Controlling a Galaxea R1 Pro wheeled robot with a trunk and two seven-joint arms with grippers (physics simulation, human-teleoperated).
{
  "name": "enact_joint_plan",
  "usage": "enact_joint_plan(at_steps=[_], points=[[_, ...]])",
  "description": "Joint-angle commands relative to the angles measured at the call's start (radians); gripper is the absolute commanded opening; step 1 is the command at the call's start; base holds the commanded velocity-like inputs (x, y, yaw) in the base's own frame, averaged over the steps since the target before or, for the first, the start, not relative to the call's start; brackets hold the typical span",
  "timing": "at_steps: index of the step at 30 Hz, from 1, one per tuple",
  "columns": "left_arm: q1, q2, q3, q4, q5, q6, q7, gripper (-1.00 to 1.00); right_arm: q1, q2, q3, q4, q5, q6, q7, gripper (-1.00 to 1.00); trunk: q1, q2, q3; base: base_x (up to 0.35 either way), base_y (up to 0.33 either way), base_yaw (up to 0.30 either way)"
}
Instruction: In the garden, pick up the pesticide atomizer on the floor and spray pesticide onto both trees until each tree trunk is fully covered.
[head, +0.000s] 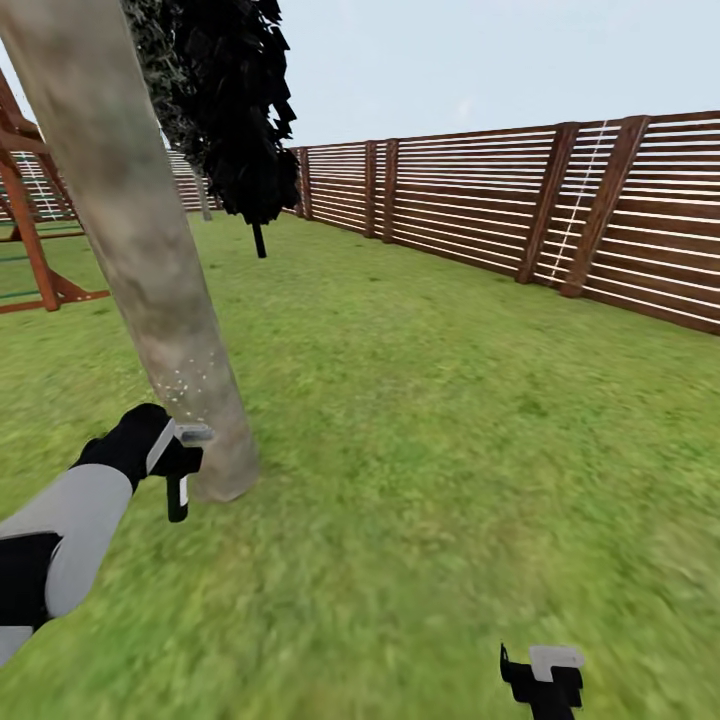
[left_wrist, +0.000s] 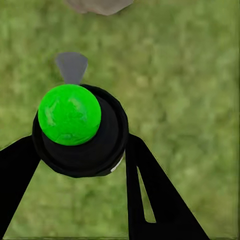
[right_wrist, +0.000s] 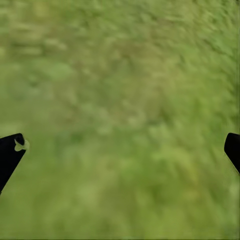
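a wide green lawn (head: 450, 420) runs back to a brown slatted wooden fence (head: 560, 210) under a pale sky, with a red-brown wooden play frame (head: 30, 230) off to the left hand's outer side. the left hand (head: 178, 470) is held low, just beside the foot of a pale mottled tree trunk (head: 150, 270), which rises at a slant ahead of and above it; fine white specks dot the bark just above the hand. from the left wrist camera, the left hand (left_wrist: 80, 165) is closed around the pesticide atomizer (left_wrist: 80, 132), its two black fingers (left_wrist: 150, 190) pressed to either side of the round black body, which carries a bright green cap and a grey nozzle pointing away from the hand towards the base of the trunk (left_wrist: 99, 5). the atomizer itself is hard to make out from the head camera, where it is the black piece hanging below the hand. a dark, near-black conifer (head: 245, 110) stands farther back, beyond the trunk. the right hand (head: 543, 685) hangs low over bare grass, well apart from the left; from its wrist camera its two black fingertips (right_wrist: 10, 155) sit spread wide with nothing between them but lawn (right_wrist: 120, 120).
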Motion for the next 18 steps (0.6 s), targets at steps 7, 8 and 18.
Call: enact_joint_plan(at_steps=[7, 8, 18], points=[[0.060, 0.026, 0.008, 0.002, -0.011, 0.000, -0.005, -1.00, 0.000, 0.001, -0.006, 0.000, 0.011, -0.002, -0.004, 1.00, 0.000, 0.000, -0.001, 0.326, -0.012, 0.013], [0.063, 0.025, 0.004, 0.003, -0.012, -0.002, -0.002, -1.00, 0.000, 0.001, -0.006, 0.000, 0.011, -0.002, -0.004, 1.00, 0.000, 0.000, -0.001, 0.131, 0.000, 0.201], [0.121, 0.008, 0.005, 0.005, -0.007, -0.078, 0.011, -1.00, 0.000, 0.001, -0.006, 0.000, 0.011, -0.002, -0.004, 1.00, 0.000, 0.000, -0.001, 0.044, 0.000, 0.270]])
